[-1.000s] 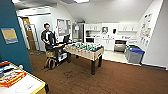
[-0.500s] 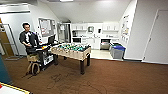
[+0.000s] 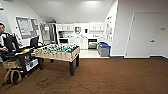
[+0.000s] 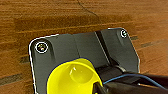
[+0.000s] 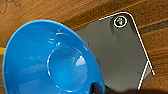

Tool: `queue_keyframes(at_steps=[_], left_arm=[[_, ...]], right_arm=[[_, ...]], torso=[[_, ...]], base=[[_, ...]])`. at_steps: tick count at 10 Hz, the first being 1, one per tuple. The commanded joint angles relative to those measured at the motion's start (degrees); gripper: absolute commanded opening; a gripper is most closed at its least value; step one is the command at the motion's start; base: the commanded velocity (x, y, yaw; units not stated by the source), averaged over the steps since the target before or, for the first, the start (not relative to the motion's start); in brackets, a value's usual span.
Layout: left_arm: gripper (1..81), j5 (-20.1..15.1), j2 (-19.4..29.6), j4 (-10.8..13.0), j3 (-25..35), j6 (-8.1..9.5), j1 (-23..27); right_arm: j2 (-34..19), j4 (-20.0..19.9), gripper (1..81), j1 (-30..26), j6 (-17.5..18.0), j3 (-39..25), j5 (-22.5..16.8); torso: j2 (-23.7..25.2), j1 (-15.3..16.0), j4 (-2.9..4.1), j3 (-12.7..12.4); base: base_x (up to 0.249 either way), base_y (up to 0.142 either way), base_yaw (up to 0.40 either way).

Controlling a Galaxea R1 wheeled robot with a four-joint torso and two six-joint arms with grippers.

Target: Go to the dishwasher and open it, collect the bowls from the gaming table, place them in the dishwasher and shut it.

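Right wrist view: I've got a blue bowl (image 5: 53,62) close above brown carpet (image 5: 37,11), yellow bowl (image 4: 73,77) on left wrist cam, finger state can't tell either side; dishwasher (image 3: 92,44) far across kitchen.

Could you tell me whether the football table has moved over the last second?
No. The football table keeps its place against the kitchen cabinets behind it; the whole view slid left, so the camera turned.

Camera swung right since earlier frames: foosball table (image 3: 58,52) and standing person (image 3: 3,37) slid toward picture's left, kitchen counter (image 3: 80,41) now mid-frame, white door (image 3: 143,35) newly in view on right.
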State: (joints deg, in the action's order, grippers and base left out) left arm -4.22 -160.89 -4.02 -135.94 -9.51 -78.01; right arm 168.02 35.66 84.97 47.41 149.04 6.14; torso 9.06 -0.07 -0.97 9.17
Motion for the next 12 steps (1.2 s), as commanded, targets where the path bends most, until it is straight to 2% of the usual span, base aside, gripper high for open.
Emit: queue_keyframes(at_steps=[1,5,7,12], left_arm=[[1.0,-2.81,0.83,0.16,0.5,-0.6,4.13],[1.0,-2.81,0.83,0.07,0.5,-0.6,4.13],[1.0,-2.81,0.83,0.16,0.5,-0.6,4.13],[1.0,-2.81,0.65,0.33,0.76,-0.6,4.13]], right_arm=[[0.32,1.43,1.0,-3.44,-0.3,-0.34,-1.84],[0.5,1.7,1.0,-3.44,-0.3,-0.34,-2.28],[0.5,1.7,1.0,-3.53,-0.3,-0.34,-2.28],[0.58,2.05,1.0,-3.62,-0.3,-0.34,-2.36]], torso=[[0.0,0.07,0.0,0.0],[0.0,0.07,0.0,0.0],[0.0,0.07,0.0,0.0],[0.0,0.07,0.0,0.0]], base=[[0.0,0.0,-0.398],[0.0,0.0,-0.398],[0.0,-0.26,0.0],[0.0,0.0,0.0]])
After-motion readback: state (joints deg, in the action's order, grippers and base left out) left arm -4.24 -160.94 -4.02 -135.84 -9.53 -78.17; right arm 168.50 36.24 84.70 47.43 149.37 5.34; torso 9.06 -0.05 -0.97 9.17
